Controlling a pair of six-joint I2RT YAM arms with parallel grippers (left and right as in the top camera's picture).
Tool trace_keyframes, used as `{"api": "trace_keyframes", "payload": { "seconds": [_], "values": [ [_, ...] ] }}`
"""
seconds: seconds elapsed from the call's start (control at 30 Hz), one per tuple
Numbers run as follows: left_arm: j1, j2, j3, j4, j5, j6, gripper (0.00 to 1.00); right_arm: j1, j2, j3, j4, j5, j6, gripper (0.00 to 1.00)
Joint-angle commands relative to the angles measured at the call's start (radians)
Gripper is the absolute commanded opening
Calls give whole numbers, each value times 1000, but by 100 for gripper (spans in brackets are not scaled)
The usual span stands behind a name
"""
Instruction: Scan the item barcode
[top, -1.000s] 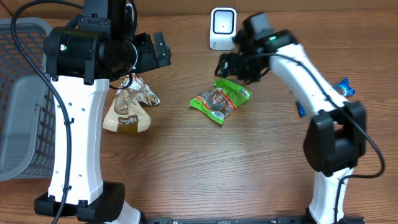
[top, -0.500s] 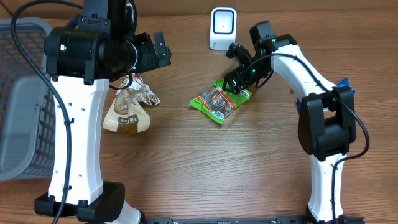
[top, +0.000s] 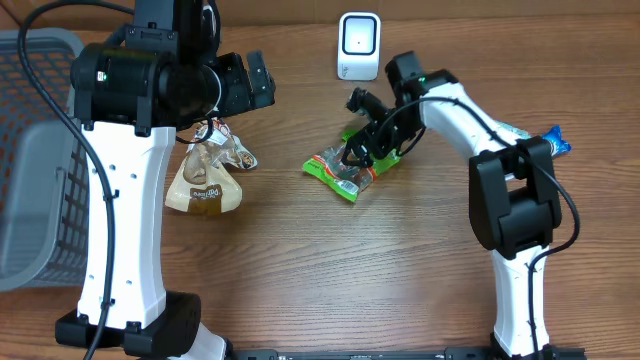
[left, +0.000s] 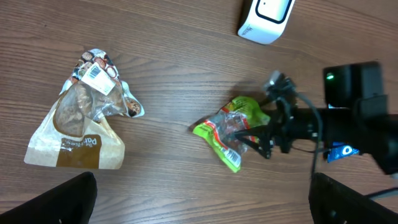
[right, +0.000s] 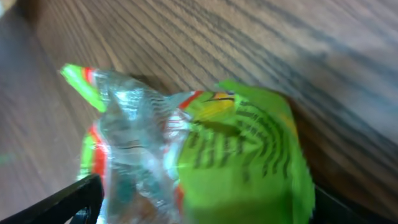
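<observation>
The green snack packet lies flat on the wooden worktop, a little in front of the white scanner that stands at the far edge, the two well apart; its crinkled clear end points toward the left arm and its solid green end toward the right arm. The right tool is down over that green end with its jaws spread wide; in the right wrist view one dark finger shows at each lower corner with the packet filling the space between them, though whether either finger actually touches the wrapper I cannot tell. The left tool hangs high above the worktop, open just as wide and holding nothing; only bare wood shows between its fingers. Below the left arm sits a brown paper bag with a clear, crumpled top and a white label, lying well apart from the green packet. A grey mesh basket stands at the left edge of the worktop; a small blue wrapper peeks out from behind the right arm.
</observation>
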Motion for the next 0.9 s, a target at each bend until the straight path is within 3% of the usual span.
{"api": "trace_keyframes", "payload": {
  "seconds": [0.0, 0.03, 0.07, 0.2, 0.3, 0.47, 0.67, 0.87],
  "values": [
    [-2, 4, 8, 2, -6, -2, 100, 2, 3, -64, 42, 22, 6, 90],
    [-2, 4, 8, 2, -6, -2, 100, 2, 3, -74, 53, 33, 20, 89],
    [-2, 4, 8, 2, -6, -2, 100, 1, 3, -87, 63, 48, 44, 81],
    [-2, 4, 8, 2, -6, -2, 100, -2, 3, -107, 39, 50, 113, 26],
    [-2, 4, 8, 2, -6, -2, 100, -2, 3, -109, 11, 47, 202, 4],
    [-2, 4, 8, 2, -6, -2, 100, -29, 1, -92, -26, -46, 399, 4],
    [-2, 4, 8, 2, -6, -2, 100, -131, -67, -8, -93, -296, 400, 4],
    [-2, 4, 8, 2, -6, -2, 99, -169, -259, 4, -69, -296, 459, 4]
  ]
}}
